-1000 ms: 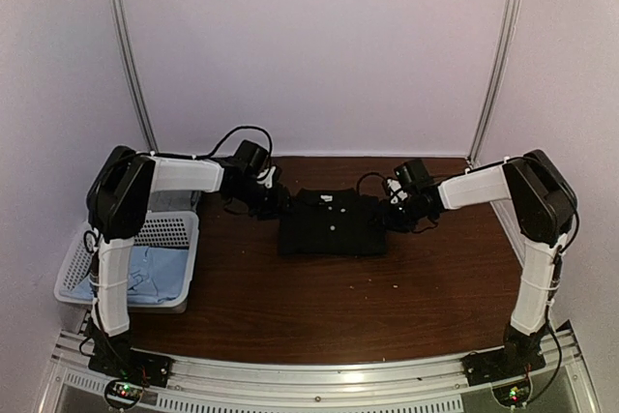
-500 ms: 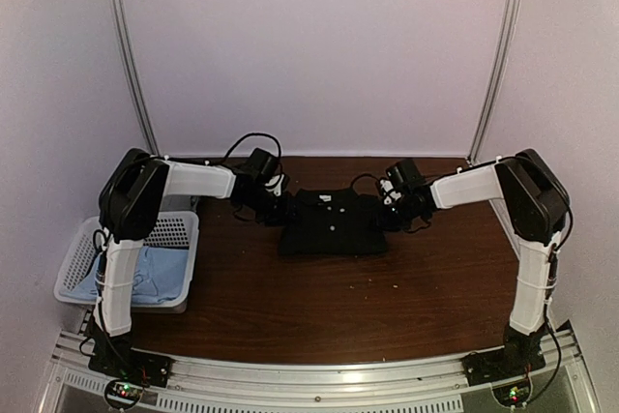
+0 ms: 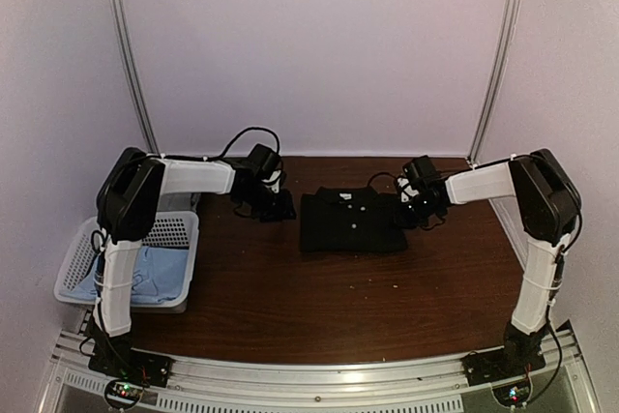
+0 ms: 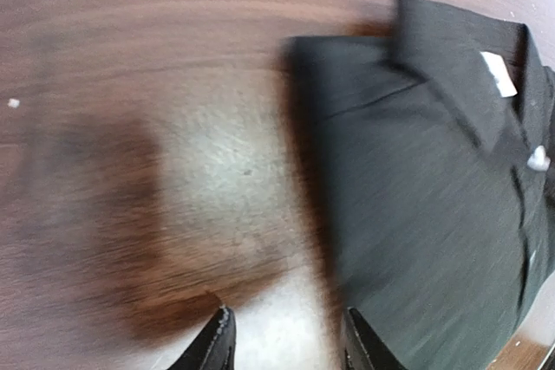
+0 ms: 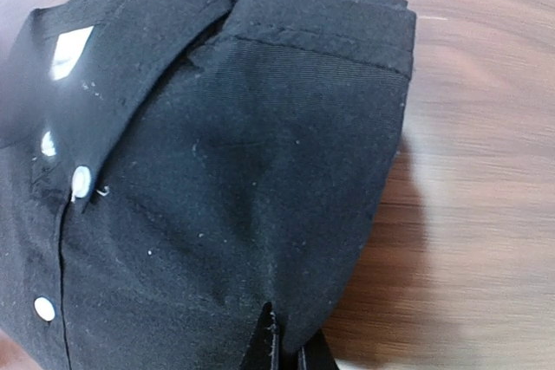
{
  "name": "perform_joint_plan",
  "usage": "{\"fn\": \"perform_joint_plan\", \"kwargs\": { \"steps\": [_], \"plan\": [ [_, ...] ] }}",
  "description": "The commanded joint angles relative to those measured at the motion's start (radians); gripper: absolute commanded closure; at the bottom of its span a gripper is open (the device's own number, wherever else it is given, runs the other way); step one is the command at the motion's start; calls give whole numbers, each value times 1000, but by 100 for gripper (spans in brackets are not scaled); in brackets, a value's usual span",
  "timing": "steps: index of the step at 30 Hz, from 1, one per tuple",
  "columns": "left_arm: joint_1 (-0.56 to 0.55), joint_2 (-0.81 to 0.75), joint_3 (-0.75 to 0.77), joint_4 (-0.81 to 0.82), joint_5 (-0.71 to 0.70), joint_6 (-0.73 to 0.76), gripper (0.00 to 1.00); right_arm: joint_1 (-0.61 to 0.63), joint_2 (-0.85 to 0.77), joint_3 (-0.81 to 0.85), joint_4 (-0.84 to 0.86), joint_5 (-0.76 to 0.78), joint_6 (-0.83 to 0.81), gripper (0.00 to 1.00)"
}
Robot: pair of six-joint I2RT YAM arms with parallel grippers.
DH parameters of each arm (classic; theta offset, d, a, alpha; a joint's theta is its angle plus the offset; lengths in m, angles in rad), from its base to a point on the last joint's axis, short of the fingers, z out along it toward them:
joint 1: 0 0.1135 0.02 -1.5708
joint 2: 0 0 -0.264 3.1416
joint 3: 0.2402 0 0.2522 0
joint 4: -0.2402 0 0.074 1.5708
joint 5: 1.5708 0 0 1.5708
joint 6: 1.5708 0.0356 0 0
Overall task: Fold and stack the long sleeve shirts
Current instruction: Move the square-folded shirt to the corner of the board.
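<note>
On the table (image 3: 290,287), black shirt (image 3: 351,222), collar toward 12 o'clock, long way 9-to-3; right gripper (image 5: 284,344) pinched tight on its edge; left gripper (image 4: 290,340) half open, empty.

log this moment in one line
left gripper open, beside black shirt | right gripper shut on black shirt edge | light blue shirt in basket

Folded black shirt (image 3: 351,222) flat on table (image 3: 290,307), collar and white buttons up; light blue shirt (image 3: 160,273) crumpled in basket (image 3: 172,231).
</note>
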Motion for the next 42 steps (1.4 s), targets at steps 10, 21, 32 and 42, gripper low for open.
{"fn": "perform_joint_plan", "kwargs": {
  "steps": [10,21,32,42],
  "plan": [
    [36,-116,39,-91,-78,73,58,-155,-113,3,-230,260,-144,100],
    [44,-139,41,-140,-104,97,57,-247,-48,112,-327,542,-203,100],
    [60,-169,11,-151,-138,99,58,-255,-92,112,-326,560,-174,32],
    [84,-177,6,-176,-269,124,57,-251,-298,48,-240,543,-100,0]
  ]
}}
